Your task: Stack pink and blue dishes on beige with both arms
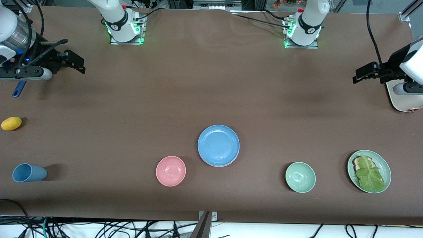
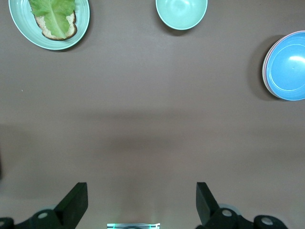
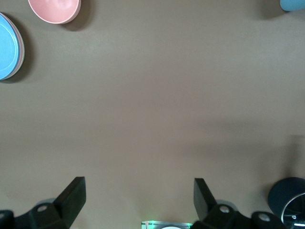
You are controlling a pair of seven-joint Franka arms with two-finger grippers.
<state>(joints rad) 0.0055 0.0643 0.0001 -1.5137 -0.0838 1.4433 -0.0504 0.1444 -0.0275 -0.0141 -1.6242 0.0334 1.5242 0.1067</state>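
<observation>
The blue plate (image 1: 218,144) lies on top of the pink plate, of which only a thin rim (image 1: 216,165) shows, near the middle of the table. The same stack shows in the left wrist view, blue plate (image 2: 288,67), and in the right wrist view, blue plate (image 3: 7,45). The beige plate is hidden or out of view. My left gripper (image 1: 358,75) (image 2: 142,188) hangs open and empty over the left arm's end of the table. My right gripper (image 1: 78,65) (image 3: 139,185) hangs open and empty over the right arm's end.
A pink bowl (image 1: 171,171) sits beside the stack, nearer the camera. A mint bowl (image 1: 300,177) and a green plate (image 1: 386,167) with lettuce on bread lie toward the left arm's end. A blue cup (image 1: 29,173) on its side and a yellow fruit (image 1: 11,123) lie toward the right arm's end.
</observation>
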